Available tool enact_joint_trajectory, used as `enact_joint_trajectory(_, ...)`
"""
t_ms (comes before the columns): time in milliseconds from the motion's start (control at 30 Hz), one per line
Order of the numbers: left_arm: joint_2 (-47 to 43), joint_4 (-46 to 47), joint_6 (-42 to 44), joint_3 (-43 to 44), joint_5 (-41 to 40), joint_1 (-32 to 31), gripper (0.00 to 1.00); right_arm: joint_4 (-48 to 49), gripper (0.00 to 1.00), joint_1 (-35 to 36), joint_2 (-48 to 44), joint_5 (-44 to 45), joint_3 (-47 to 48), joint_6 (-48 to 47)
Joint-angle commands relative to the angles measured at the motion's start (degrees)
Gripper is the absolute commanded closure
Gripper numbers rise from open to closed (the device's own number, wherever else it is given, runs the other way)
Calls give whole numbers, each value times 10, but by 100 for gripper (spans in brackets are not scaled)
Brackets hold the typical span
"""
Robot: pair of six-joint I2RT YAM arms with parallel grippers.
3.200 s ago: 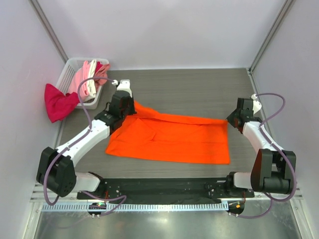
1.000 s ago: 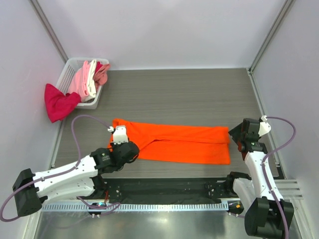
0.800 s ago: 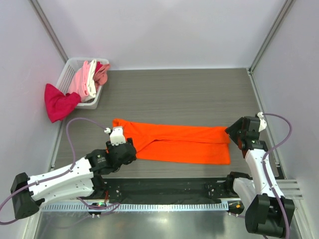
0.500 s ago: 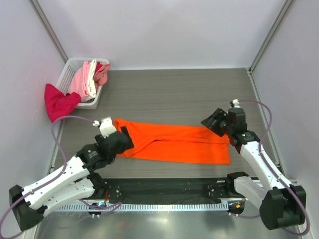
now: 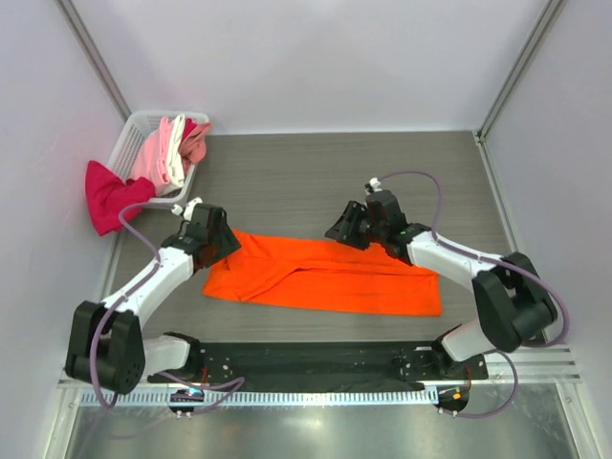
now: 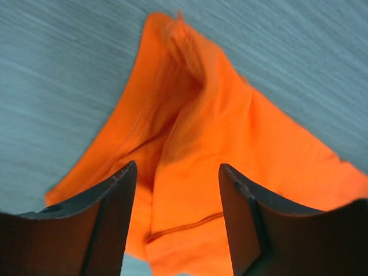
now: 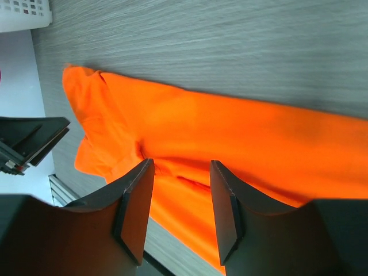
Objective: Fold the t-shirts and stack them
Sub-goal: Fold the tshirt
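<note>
Orange t-shirt (image 5: 325, 277), seemingly untouched, below parted fingers (image 6: 98, 230).

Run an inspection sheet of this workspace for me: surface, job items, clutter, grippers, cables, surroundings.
Surface: grey wood-grain tabletop, no spills or marks seen.
Job's things: bright orange cloth t-shirt folded into a long band, lying flat near the front edge. The deep magenta-red shirt hangs out of the basket's side. The light pink, white and salmon shirts are bunched in the basket.
Clutter: white plastic mesh basket in the far left corner.
Grippers: left gripper open over the orange shirt's left end; right gripper open over its far edge.
Cables: purple cables loop above each arm, clear of the cloth.
Surroundings: white walls on three sides.
</note>
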Motion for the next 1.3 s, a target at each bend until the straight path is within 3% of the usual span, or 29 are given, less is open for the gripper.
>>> enact_joint_trajectory(0, 32, 89, 9, 24, 58, 30, 41, 72, 51, 20, 42, -1, 43, 11)
enact_joint_trajectory(267, 114, 149, -1, 33, 47, 43, 63, 141, 52, 56, 141, -52, 78, 10)
enact_joint_trajectory(367, 129, 153, 11, 32, 35, 63, 99, 152, 51, 69, 176, -84, 104, 0)
enact_joint_trajectory(633, 141, 127, 21, 32, 6, 85, 100, 152, 50, 97, 273, -159, 177, 1)
enact_joint_trajectory(867, 177, 132, 27, 43, 20, 86, 100, 212, 50, 116, 313, -255, 170, 27)
enact_joint_trajectory(1067, 192, 132, 37, 53, 17, 87, 100, 211, 50, 119, 308, -300, 136, 5)
enact_joint_trajectory(1267, 195, 127, 39, 56, 14, 96, 100, 184, 51, 119, 240, -324, 63, -46)
